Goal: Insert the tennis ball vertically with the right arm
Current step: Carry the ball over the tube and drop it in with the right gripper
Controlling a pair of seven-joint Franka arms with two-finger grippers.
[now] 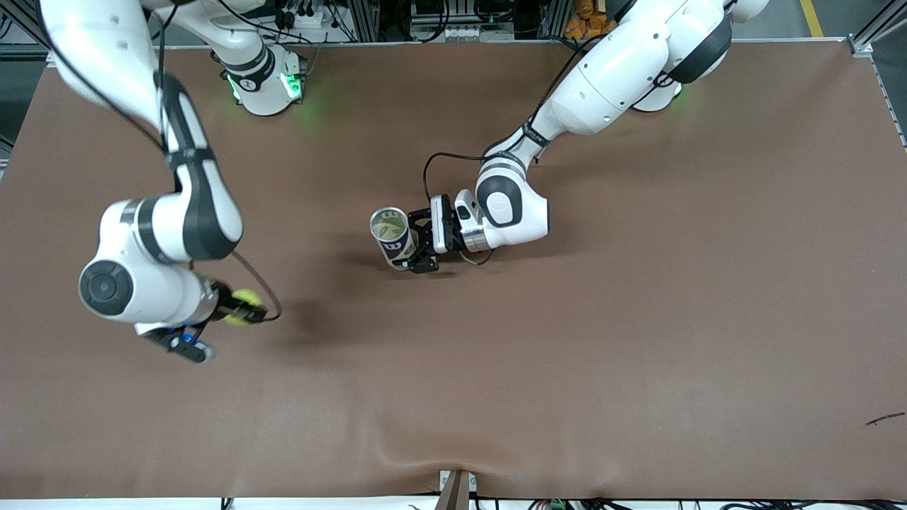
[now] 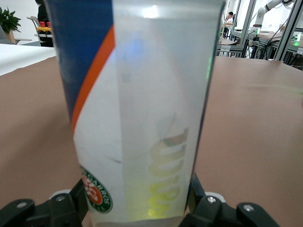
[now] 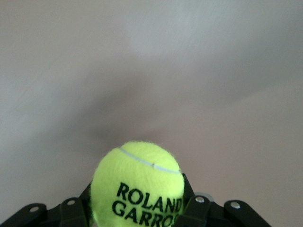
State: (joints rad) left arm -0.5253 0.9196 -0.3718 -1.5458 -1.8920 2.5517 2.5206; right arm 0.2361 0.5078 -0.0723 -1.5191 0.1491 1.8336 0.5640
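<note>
A yellow-green tennis ball [image 1: 245,297] printed "ROLAND GARROS" [image 3: 137,182] sits between the black fingers of my right gripper [image 1: 248,309], which is shut on it high over the brown table, toward the right arm's end. A clear ball can [image 1: 392,235] with a blue, orange and white label [image 2: 137,118] stands upright near the table's middle, its open mouth facing up. My left gripper [image 1: 412,248] reaches in from the side and is shut on the can's lower part [image 2: 137,208]. A yellow-green tint shows through the can's wall low down.
The brown table cover [image 1: 567,340] is bare around both grippers. A black cable [image 1: 266,287] loops from the right wrist beside the ball. The arm bases [image 1: 266,85] stand along the table's edge farthest from the front camera. A small dark mark [image 1: 886,418] lies toward the table's end on the left arm's side.
</note>
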